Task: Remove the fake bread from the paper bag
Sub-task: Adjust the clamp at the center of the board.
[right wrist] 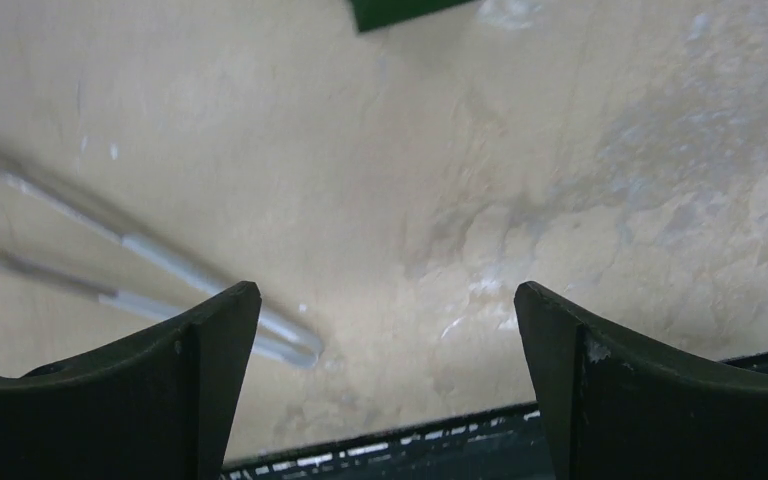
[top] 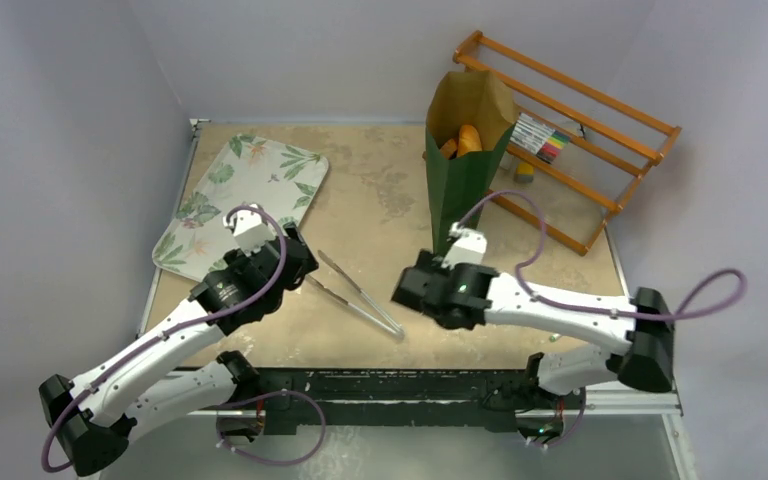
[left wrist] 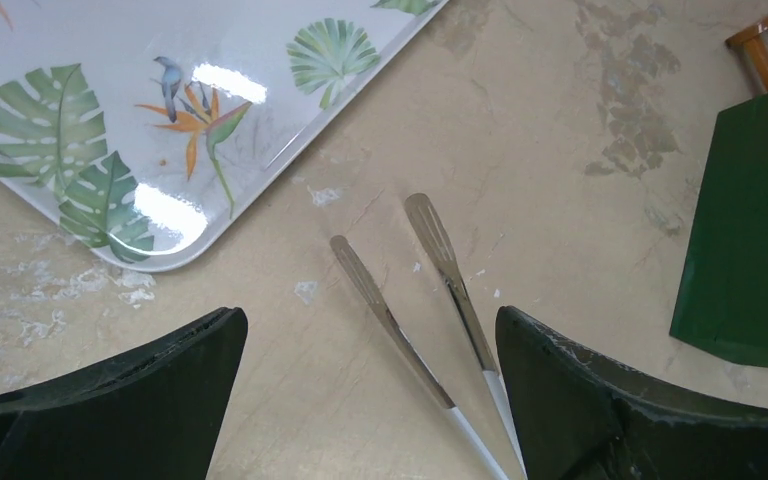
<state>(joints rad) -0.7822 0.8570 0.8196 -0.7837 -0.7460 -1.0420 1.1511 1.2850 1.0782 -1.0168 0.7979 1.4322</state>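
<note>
Left gripper point(left wrist: 368, 330) gapes empty over the tongs point(left wrist: 447, 268); right gripper point(right wrist: 385, 300) gapes empty beside them. Bread point(top: 468, 138) sits in the bag point(top: 460, 190) ahead; I'd grasp the tongs next.

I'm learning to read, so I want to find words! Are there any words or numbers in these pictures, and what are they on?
No text here can be read.
White card with coloured stripes on the orange wooden rack: any print is too small to read.
Tall dark green paper bag: no writing shows.
White tray with leaves and a bird: pictures only, no words.
</note>
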